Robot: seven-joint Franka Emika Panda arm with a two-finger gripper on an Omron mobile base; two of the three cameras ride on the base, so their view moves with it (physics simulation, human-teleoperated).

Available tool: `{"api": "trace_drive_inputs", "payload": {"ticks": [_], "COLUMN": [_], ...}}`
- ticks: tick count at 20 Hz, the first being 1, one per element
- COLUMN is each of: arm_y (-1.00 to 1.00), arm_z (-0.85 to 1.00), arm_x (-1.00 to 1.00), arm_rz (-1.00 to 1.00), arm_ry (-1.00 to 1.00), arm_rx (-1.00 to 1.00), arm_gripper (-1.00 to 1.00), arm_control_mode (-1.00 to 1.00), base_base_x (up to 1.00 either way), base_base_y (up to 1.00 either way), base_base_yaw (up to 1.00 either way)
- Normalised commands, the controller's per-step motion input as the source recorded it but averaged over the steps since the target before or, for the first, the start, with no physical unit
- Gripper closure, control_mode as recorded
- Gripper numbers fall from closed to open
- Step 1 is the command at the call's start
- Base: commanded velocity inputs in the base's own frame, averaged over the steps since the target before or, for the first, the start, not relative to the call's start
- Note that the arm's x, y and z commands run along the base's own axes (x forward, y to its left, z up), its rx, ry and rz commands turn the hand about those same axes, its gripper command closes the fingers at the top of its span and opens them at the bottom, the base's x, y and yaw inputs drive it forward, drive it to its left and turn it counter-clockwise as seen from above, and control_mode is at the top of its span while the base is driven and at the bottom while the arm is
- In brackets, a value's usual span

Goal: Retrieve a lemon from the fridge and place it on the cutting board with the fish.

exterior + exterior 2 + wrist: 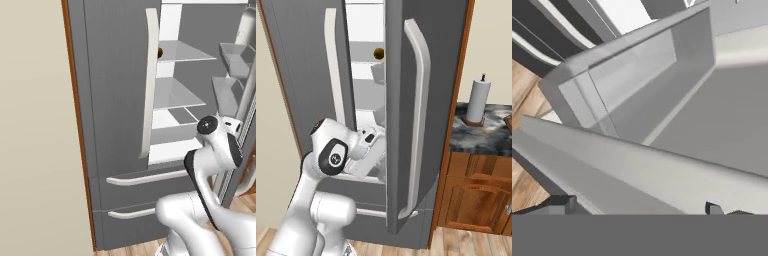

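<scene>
The fridge [115, 100] stands with its left door shut and its right door [401, 125] swung partly open. The lemon [160, 51] is a small dull-yellow ball on an upper clear shelf, also seen through the door gap as the lemon [378, 53]. My arm reaches low into the opening, well below the lemon. In the hand view my gripper [637, 206] is open, its fingertips [559, 202] wide apart with nothing between them, close to a grey door bin [662, 75]. The fish is out of view. A brown sliver [508, 121] at the counter's right edge is too cut off to name.
Clear shelves [177, 95] and door bins [235, 55] line the fridge interior. Two lower drawers with white handles [145, 177] sit beneath. Right of the fridge is a dark stone counter [476, 135] with a paper-towel roll [477, 100], over wooden cabinets [471, 195].
</scene>
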Motion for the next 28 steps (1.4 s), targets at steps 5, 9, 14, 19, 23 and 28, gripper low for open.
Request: {"api": "trace_drive_inputs", "payload": {"ticks": [5,9,14,19,23,28], "arm_y": [-0.55,-0.79,-0.79,-0.28,0.07,0.46], "arm_z": [-0.12,-0.08,-0.01,0.0,0.05,0.21], "arm_x": [0.0,-0.12,-0.2,-0.4,-0.42,-0.27], "arm_rz": [0.03,0.0,0.0,0.0,-0.02,-0.11], "arm_ry": [0.0,-0.02,-0.07,-0.09,-0.01,0.0], "arm_rx": [0.0,0.0,0.01,0.0,-0.01,-0.05], "arm_gripper": [-1.0,-1.0,-1.0,-1.0,-1.0,-1.0], "arm_control_mode": [-1.0,-1.0,-1.0,-1.0,-1.0,-1.0], "base_base_x": [0.0,0.0,0.0,0.0,0.0,0.0], "base_base_y": [0.0,0.0,0.0,0.0,0.0,0.0], "base_base_yaw": [0.0,0.0,0.0,0.0,0.0,0.0]}}
